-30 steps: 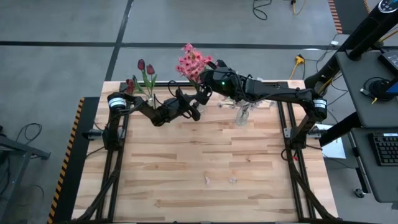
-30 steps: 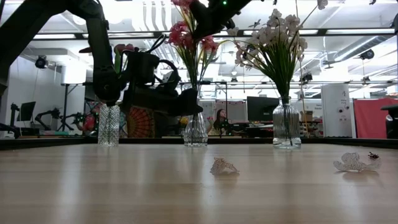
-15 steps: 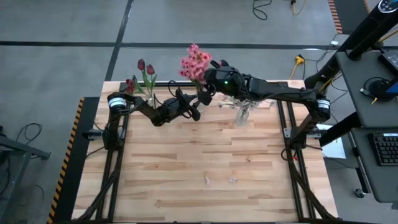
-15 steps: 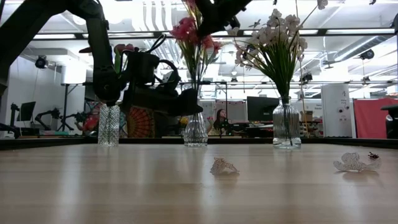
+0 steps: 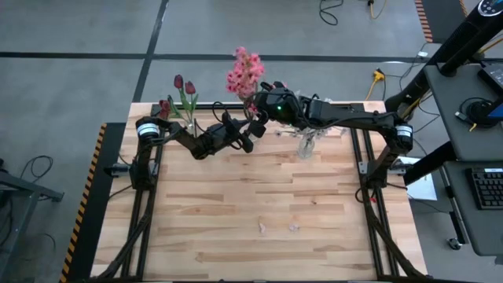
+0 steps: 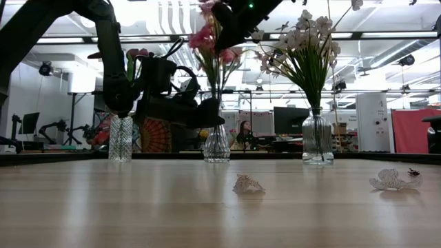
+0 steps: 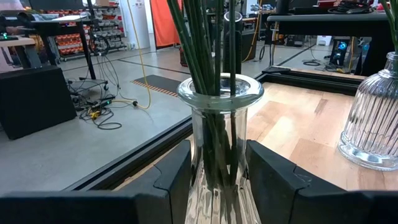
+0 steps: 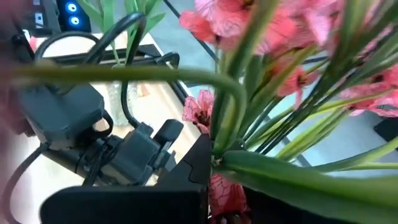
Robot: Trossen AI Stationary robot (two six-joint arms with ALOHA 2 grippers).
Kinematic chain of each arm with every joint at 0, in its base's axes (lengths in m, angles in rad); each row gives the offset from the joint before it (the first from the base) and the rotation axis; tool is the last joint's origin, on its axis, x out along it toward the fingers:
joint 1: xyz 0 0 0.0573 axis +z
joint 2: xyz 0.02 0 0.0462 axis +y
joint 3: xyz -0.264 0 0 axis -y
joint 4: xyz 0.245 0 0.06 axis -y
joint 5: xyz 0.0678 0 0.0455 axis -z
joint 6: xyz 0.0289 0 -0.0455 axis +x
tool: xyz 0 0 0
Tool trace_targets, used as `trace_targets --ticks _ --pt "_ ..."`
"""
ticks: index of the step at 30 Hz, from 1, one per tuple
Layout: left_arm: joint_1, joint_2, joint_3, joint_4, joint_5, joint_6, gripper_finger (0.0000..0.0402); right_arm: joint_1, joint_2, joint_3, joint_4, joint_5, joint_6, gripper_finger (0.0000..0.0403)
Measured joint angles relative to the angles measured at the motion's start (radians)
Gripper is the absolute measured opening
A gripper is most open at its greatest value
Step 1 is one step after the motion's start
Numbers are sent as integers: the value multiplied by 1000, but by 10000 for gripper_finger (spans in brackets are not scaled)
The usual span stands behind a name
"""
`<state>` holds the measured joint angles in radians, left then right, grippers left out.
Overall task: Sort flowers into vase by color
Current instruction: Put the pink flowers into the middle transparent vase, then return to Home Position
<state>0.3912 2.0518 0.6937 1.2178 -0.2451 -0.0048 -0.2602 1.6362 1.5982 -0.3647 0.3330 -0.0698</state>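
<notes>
A clear glass vase (image 6: 217, 146) stands at the table's far middle with a bunch of pink flowers (image 5: 244, 69) in it. My left gripper (image 5: 245, 135) is shut on this vase (image 7: 219, 118). My right gripper (image 5: 258, 110) is above it, shut on the pink flowers' green stems just under the blooms (image 6: 207, 36). Dark red tulips (image 5: 184, 85) stand in a tall ribbed vase (image 6: 120, 138) at the far left. White sprays (image 6: 306, 41) stand in a third vase (image 6: 317, 138) at the far right. My left gripper has one finger (image 7: 177, 180) on each side of the vase's body just below the neck (image 7: 199, 163). The fingers lie level and come from the table's left. The vase stands upright on the table. My right gripper pinches several green stems (image 8: 219, 152) between its two fingers, a little below the blooms. It comes from the table's right, slanting slightly down. The stems' lower ends (image 7: 211, 62) stand in the vase.
Two loose pale petal scraps (image 6: 247, 184) (image 6: 393, 180) lie on the wooden tabletop toward the middle and right. The near half of the table (image 5: 259, 236) holds nothing else. The white flowers' vase (image 5: 306, 144) stands close under my right arm.
My right gripper has tipped and rolled a little while keeping hold of the stems. The pink blooms have swayed with it and now lean slightly more toward the table's far edge. The vase and my left gripper have kept still.
</notes>
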Motion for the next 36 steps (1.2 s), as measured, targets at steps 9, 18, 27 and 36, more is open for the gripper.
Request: trace_targets --ticks 9,18,27,36 --pt "0 0 0 1 1 0 121 0 0 24 1 7 -15 19" --pt "0 0 0 1 1 0 121 0 -3 33 -11 7 -1 128" --pt "0 -2 0 0 1 0 121 18 -67 34 -68 8 45 190" --pt "-3 -6 -1 -3 -6 0 125 51 -105 34 -105 8 60 196"
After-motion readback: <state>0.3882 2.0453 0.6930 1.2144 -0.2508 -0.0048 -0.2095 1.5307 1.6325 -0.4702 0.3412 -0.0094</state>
